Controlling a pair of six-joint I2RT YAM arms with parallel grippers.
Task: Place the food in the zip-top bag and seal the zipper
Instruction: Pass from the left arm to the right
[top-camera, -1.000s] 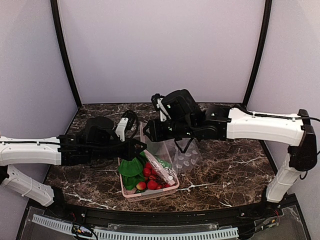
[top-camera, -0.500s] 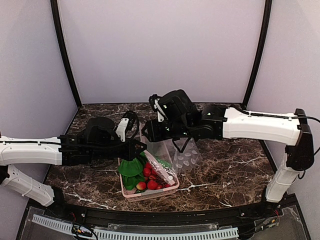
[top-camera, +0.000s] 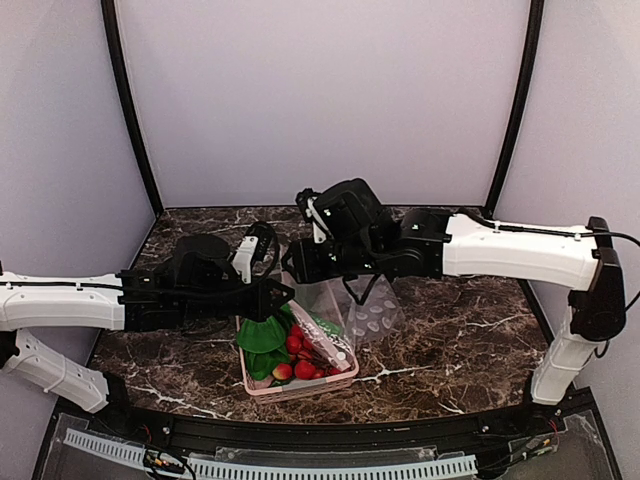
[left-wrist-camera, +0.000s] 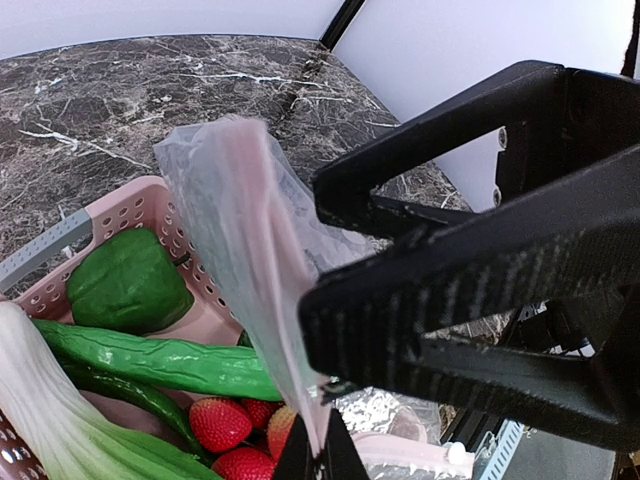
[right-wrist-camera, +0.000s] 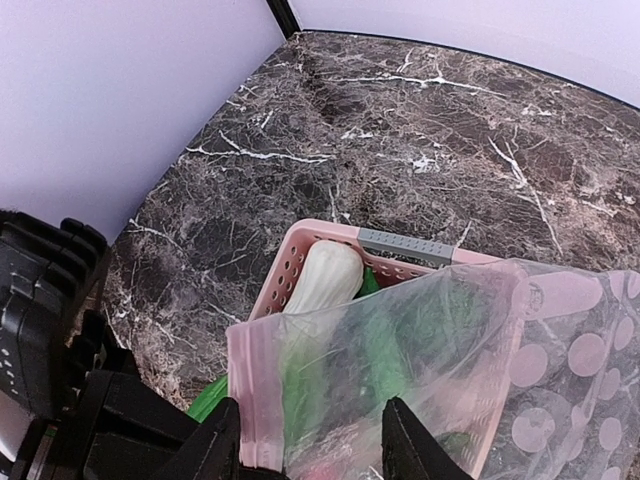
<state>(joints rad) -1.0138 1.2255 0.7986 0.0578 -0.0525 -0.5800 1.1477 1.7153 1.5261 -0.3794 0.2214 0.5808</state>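
Clear zip-top bag (left-wrist-camera: 232, 235) sits pinched in your left gripper (left-wrist-camera: 320, 455). Your right gripper (right-wrist-camera: 308, 432) stands apart around its zipper (right-wrist-camera: 257, 390).

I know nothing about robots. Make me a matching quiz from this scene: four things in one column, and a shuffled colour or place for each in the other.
Things:
1. green pepper
2. strawberries
3. zip-top bag
4. basket

Colour or place:
A. pink, slatted
B. pinched in the left gripper
C. red, low in the basket
D. green, in the basket's corner

Pairs: 1-D, 2-C, 3-B, 4-A
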